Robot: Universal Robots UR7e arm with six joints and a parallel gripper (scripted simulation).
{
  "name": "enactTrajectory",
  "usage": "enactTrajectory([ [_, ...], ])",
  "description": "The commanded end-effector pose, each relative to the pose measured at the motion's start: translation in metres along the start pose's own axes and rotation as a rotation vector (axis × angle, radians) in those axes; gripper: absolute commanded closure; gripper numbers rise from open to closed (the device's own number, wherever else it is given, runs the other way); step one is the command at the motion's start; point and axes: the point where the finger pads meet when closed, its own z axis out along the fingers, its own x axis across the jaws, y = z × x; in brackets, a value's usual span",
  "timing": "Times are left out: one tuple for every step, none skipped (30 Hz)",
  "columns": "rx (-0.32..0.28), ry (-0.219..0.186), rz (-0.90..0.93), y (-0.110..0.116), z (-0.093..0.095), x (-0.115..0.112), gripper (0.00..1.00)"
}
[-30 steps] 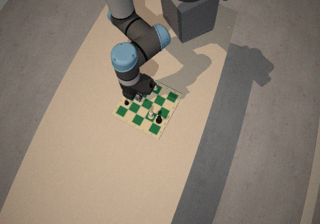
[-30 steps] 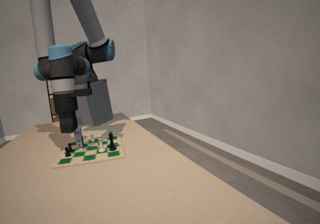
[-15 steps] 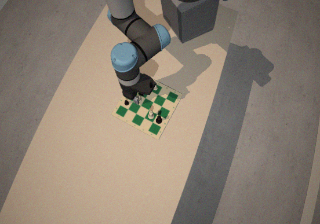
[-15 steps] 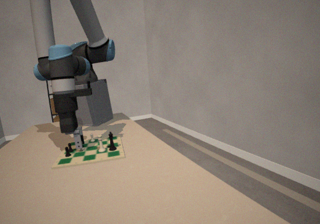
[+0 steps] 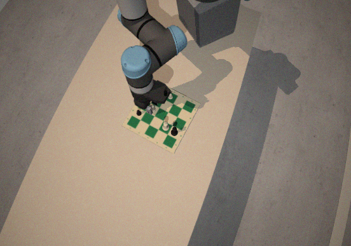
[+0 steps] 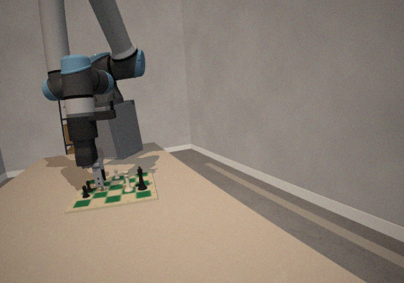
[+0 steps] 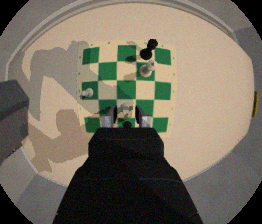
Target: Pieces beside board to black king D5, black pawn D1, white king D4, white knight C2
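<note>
- Worktop [image 5: 105, 173] [image 6: 205, 236] [image 7: 212, 90]: the chessboard [image 5: 124, 124] [image 6: 69, 210] [image 7: 172, 107] lies toward its base end, nearer the right long edge than the left as the top view shows it.
- Gripper [image 5: 150, 110] [image 6: 100, 187] [image 7: 126, 111]: low over the board's left-edge side, fingers well apart and gripping nothing; a pale piece [image 7: 126, 109], type unclear, stands between them.
- Black king [image 5: 174, 131] [image 6: 142, 180] [image 7: 146, 53]: upright on the board, toward the worktop's right edge.
- White king [image 5: 165, 126] [image 6: 127, 183] [image 7: 146, 70]: upright just beside it.
- Black pawn [image 5: 138, 112] [image 6: 85, 191]: on the board, toward the left edge.
</note>
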Motion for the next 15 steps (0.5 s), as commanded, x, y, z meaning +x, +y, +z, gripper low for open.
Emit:
enactTrajectory([
  [0.001, 0.000, 0.001, -0.001, -0.018, -0.001, 0.27],
  [0.001, 0.000, 0.001, -0.001, -0.021, -0.001, 0.27],
  [0.001, 0.000, 0.001, -0.001, -0.021, -0.001, 0.27],
  [0.001, 0.000, 0.001, -0.001, -0.021, -0.001, 0.27],
  [0.001, 0.000, 0.000, -0.001, -0.025, -0.001, 0.27],
  [0.001, 0.000, 0.000, -0.001, -0.029, -0.001, 0.27],
  [0.001, 0.000, 0.000, -0.001, -0.033, -0.001, 0.27],
  [0.001, 0.000, 0.000, -0.001, -0.037, -0.001, 0.27],
  [0.001, 0.000, 0.000, -0.001, -0.042, -0.001, 0.27],
  [0.001, 0.000, -0.001, -0.001, -0.046, -0.001, 0.27],
  [0.001, 0.000, -0.001, -0.001, -0.050, -0.001, 0.27],
  [0.001, 0.000, -0.001, -0.001, -0.054, -0.001, 0.27],
  [0.001, 0.000, 0.000, -0.001, -0.058, -0.001, 0.27],
  [0.001, 0.000, 0.000, -0.001, -0.062, -0.001, 0.27],
  [0.001, 0.000, 0.000, -0.001, -0.065, -0.001, 0.27],
])
